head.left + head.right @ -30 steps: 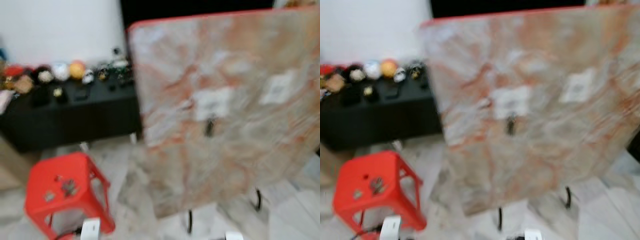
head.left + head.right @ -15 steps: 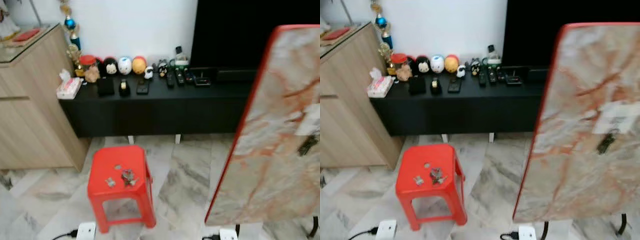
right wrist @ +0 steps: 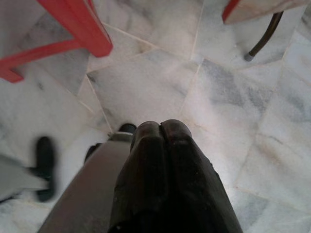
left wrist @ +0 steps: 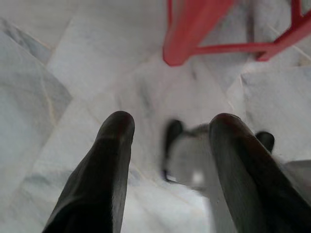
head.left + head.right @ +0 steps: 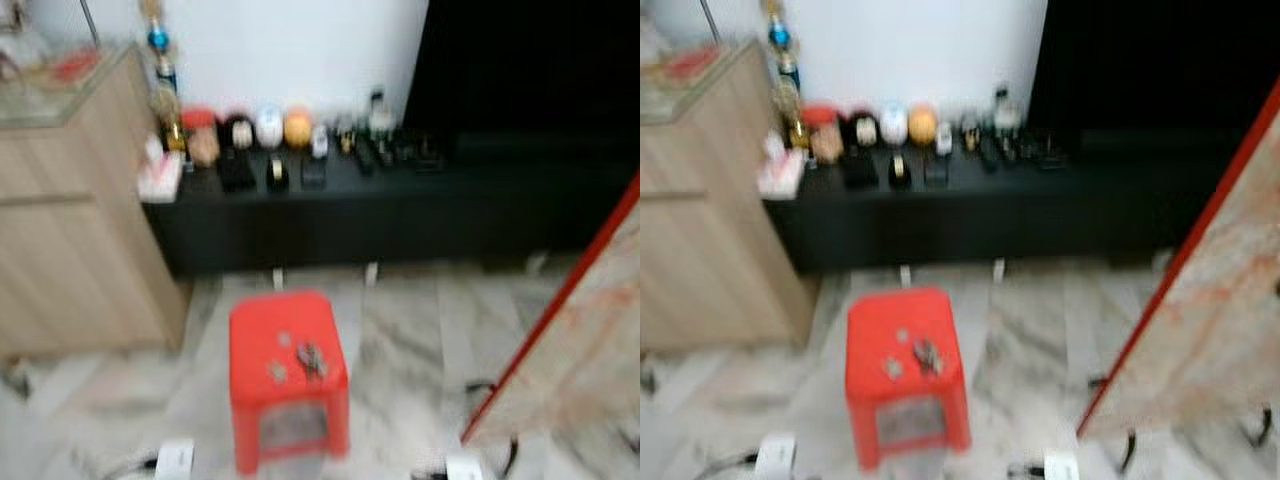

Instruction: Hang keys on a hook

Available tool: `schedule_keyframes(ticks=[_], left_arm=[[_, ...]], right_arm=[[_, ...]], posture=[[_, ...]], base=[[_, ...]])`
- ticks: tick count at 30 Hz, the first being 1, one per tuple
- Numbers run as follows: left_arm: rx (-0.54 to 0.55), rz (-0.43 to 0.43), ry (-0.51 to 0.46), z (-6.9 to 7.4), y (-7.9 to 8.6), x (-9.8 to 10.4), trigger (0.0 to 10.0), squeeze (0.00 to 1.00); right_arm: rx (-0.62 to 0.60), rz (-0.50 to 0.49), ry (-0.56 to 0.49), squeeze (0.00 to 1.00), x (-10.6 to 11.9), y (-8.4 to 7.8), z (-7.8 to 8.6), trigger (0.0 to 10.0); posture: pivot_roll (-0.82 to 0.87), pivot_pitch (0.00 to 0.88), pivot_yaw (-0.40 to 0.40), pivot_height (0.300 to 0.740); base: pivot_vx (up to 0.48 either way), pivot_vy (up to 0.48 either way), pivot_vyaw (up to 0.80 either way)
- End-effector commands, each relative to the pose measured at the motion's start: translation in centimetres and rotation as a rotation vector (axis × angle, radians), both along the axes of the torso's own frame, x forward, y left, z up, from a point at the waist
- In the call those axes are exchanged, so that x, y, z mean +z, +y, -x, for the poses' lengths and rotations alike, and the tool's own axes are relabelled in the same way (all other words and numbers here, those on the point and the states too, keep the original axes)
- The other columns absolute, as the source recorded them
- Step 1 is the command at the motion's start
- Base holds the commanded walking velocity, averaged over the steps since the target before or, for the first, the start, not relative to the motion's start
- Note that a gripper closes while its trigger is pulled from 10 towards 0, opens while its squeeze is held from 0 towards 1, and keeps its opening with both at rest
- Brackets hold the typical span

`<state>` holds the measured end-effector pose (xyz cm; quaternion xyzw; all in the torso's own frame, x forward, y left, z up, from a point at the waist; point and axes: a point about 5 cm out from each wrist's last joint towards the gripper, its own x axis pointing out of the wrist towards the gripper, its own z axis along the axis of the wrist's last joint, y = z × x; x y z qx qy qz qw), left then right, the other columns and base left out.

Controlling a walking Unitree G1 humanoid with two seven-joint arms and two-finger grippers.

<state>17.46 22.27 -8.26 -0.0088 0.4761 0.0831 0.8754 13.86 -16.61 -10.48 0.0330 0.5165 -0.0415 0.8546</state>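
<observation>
Head views, blurred: red stool (image 5: 288,372) stands on the marble floor (image 5: 410,340) near centre, with the keys (image 5: 311,359) lying on its seat among a few other small bits too smeared to identify. Behind it, a low black cabinet (image 5: 970,205) runs along the far wall, its top lined with small round figurines (image 5: 895,125) and dark oddments. Wooden cupboard (image 5: 75,215) at far left. Red-edged marble-patterned board (image 5: 1210,330) leans in at the right on dark legs. Left wrist view: left gripper (image 4: 167,127) hangs above the floor tiles, fingers spread wide apart, nothing between them; a stool leg just beyond. Right wrist view: right gripper (image 3: 161,127) over the floor, fingers pressed together, holding nothing; stool leg and a dark board leg further out.
</observation>
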Motion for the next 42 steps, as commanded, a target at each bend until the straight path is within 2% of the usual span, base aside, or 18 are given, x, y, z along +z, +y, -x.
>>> schedule_keyframes(ticks=[1, 5, 10, 16, 26, 29, 36, 42], left_arm=[[0.017, -0.013, 0.01, 0.35, 0.66, -0.02, 10.0, 0.0], [0.017, -0.013, 0.006, 0.25, 0.62, 0.02, 10.0, 0.0], [-0.011, -0.022, -0.008, -0.01, 0.44, 0.12, 10.0, 0.0], [0.017, 0.001, -0.055, -0.41, 0.3, 0.35, 10.0, 0.0], [0.021, 0.014, -0.056, -0.31, 0.22, 0.28, 10.0, 0.0], [0.021, 0.013, -0.059, -0.28, 0.26, 0.28, 10.0, 0.0], [0.004, 0.014, -0.054, -0.25, 0.35, 0.29, 10.0, 0.0], [-0.008, 0.02, -0.046, -0.19, 0.34, 0.25, 10.0, 0.0]], right_arm=[[-0.005, -0.017, -0.021, 0.0, 0.17, 0.57, -0.52, 10.0], [-0.007, -0.019, -0.024, 0.0, 0.18, 0.59, -0.56, 10.0], [-0.013, -0.022, -0.026, 0.0, 0.18, 0.59, -0.54, 10.0], [-0.017, -0.025, -0.027, 0.0, 0.18, 0.6, -0.55, 10.0], [-0.019, -0.03, -0.031, 0.0, 0.17, 0.64, -0.49, 10.0], [0.014, -0.02, -0.03, 0.0, 0.18, 0.65, -0.51, 10.0], [0.008, -0.025, -0.028, 0.0, 0.15, 0.77, -0.44, 10.0], [-0.011, -0.037, -0.027, 0.0, 0.11, 0.86, -0.35, 10.0]], posture=[[0.05, 0.0, -0.06, 0.74], [0.05, 0.0, -0.06, 0.74], [0.04, 0.0, -0.058, 0.74], [0.04, 0.0, -0.058, 0.74], [0.05, 0.0, -0.058, 0.74], [0.05, 0.0, -0.056, 0.74], [0.05, 0.0, -0.047, 0.74], [0.04, 0.0, -0.043, 0.74]], base=[[0.0, 0.45, 0.0], [0.0, 0.382, 0.0], [0.0, 0.0, 0.0], [0.0, 0.0, 0.0], [0.0, 0.0, 0.0], [0.0, 0.0, 0.0], [0.0, 0.0, 0.62], [0.0, 0.0, 0.0]])
